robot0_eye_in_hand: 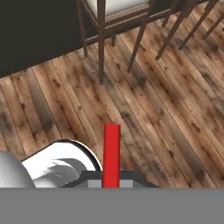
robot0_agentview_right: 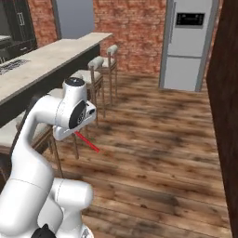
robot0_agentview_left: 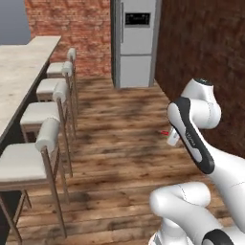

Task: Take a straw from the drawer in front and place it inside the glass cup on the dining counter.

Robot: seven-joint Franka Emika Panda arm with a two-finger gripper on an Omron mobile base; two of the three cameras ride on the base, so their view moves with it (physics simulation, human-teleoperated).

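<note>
The red straw (robot0_eye_in_hand: 111,153) sticks out from between my fingertips, over the wooden floor. My gripper (robot0_eye_in_hand: 111,181) is shut on the straw's upper end. From the right base view the straw (robot0_agentview_right: 88,142) slants down and to the right out of the gripper (robot0_agentview_right: 74,134), which hangs under the bent arm. In the left base view just a short red tip of the straw (robot0_agentview_left: 165,132) peeks out beside the hand. The dining counter (robot0_agentview_left: 19,72) runs along the left, well away from the gripper. The glass cup and the drawer are out of view.
Cushioned wooden stools (robot0_agentview_left: 28,160) line the dining counter (robot0_agentview_right: 46,58); stool legs (robot0_eye_in_hand: 101,43) stand ahead of the hand. A steel fridge (robot0_agentview_left: 136,40) is at the back by a brick wall (robot0_agentview_left: 201,43) on the right. Wooden floor (robot0_agentview_right: 153,139) lies between.
</note>
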